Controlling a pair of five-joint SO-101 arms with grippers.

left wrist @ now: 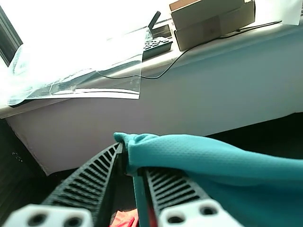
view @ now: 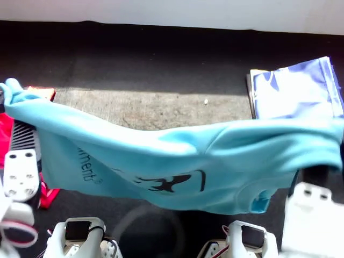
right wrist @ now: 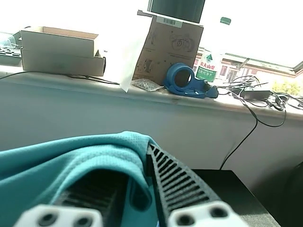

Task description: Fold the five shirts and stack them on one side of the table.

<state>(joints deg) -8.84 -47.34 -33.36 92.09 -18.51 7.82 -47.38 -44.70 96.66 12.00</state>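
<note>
Above the table, I hold the turquoise shirt stretched between my two grippers. My left gripper is clenched on one bunched corner near the table's left edge, and my right gripper is pinched on the other end near the right edge. The cloth spans almost the full width and sags in the middle toward the near side. Beyond it a sunlit strip of table runs toward the dark far edge. A folded pale blue shirt lies at the far right, and a red garment lies at the left. On the ledge behind stands a cardboard box; I cannot tell what it holds.
</note>
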